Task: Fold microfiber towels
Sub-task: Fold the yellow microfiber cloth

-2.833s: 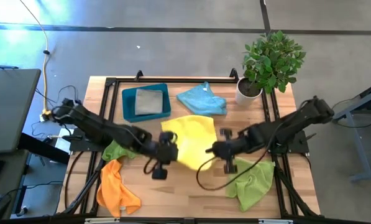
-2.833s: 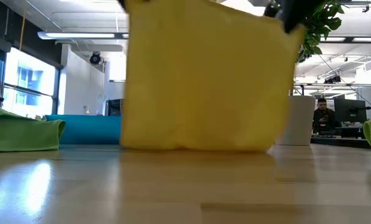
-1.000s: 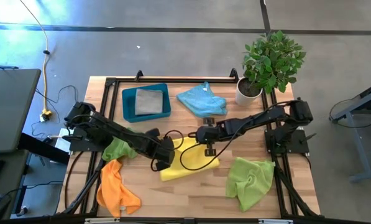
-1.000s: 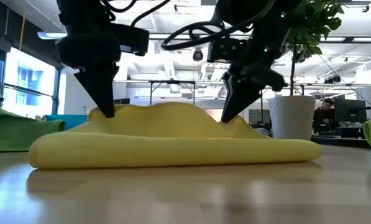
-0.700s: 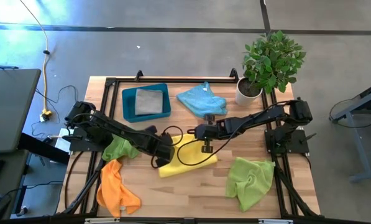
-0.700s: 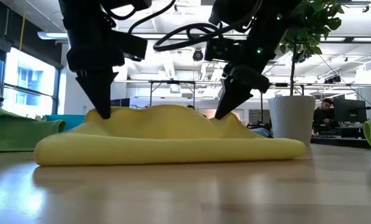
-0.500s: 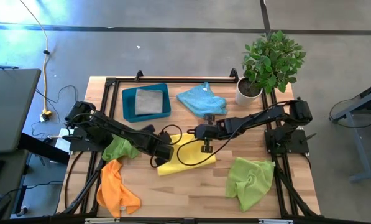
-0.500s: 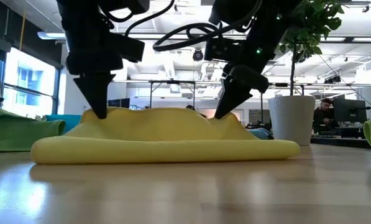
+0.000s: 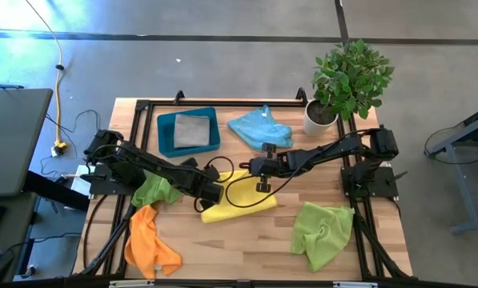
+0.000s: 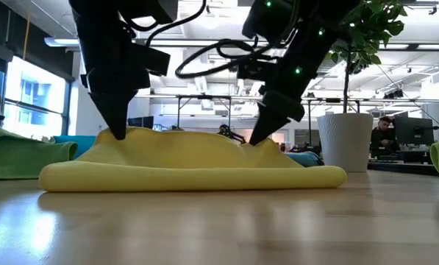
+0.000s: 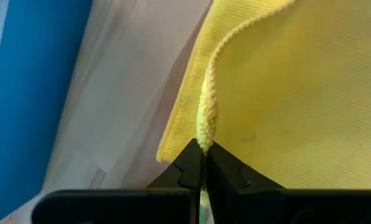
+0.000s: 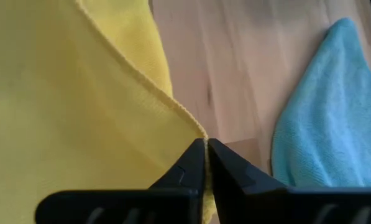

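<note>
Wooden table (image 9: 222,248) at its middle carries the yellow towel (image 9: 243,204), doubled over, soft and limp, best taken by its stitched corners, which left gripper (image 11: 203,163) and right gripper (image 12: 206,163) each pinch tight there.

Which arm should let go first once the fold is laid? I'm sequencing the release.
Probably neither has the edge: the left gripper and the right gripper are each shut on a far corner of the yellow towel, already doubled over on the table. If forced, right, since the blue towel lies nearest it.
</note>
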Available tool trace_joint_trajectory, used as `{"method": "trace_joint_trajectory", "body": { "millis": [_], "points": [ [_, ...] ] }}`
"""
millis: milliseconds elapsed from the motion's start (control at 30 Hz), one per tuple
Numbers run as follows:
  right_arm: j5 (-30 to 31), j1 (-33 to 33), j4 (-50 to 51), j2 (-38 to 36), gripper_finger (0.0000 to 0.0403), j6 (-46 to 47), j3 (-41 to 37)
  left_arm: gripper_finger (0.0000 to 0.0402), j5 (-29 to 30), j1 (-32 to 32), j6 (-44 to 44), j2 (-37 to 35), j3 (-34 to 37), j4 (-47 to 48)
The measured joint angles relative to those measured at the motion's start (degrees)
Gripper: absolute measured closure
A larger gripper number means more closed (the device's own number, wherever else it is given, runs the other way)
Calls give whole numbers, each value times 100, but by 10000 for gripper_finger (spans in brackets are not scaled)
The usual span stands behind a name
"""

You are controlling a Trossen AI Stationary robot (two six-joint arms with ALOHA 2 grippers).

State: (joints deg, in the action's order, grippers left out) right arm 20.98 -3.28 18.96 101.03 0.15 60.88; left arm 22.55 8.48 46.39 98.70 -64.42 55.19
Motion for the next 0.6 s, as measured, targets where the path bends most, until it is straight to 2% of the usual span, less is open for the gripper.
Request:
{"method": "trace_joint_trajectory", "body": {
  "millis": [233,433,600],
  "points": [
    [151,-1,9,73,352,-166,7,377,27,-82,0,0,0,122],
    [329,-10,517,73,304,-49,374,311,130,-214,-3,2,0,121],
    [238,-49,1356,67,289,370,922,262,368,-307,12,2,0,404]
  ]
}}
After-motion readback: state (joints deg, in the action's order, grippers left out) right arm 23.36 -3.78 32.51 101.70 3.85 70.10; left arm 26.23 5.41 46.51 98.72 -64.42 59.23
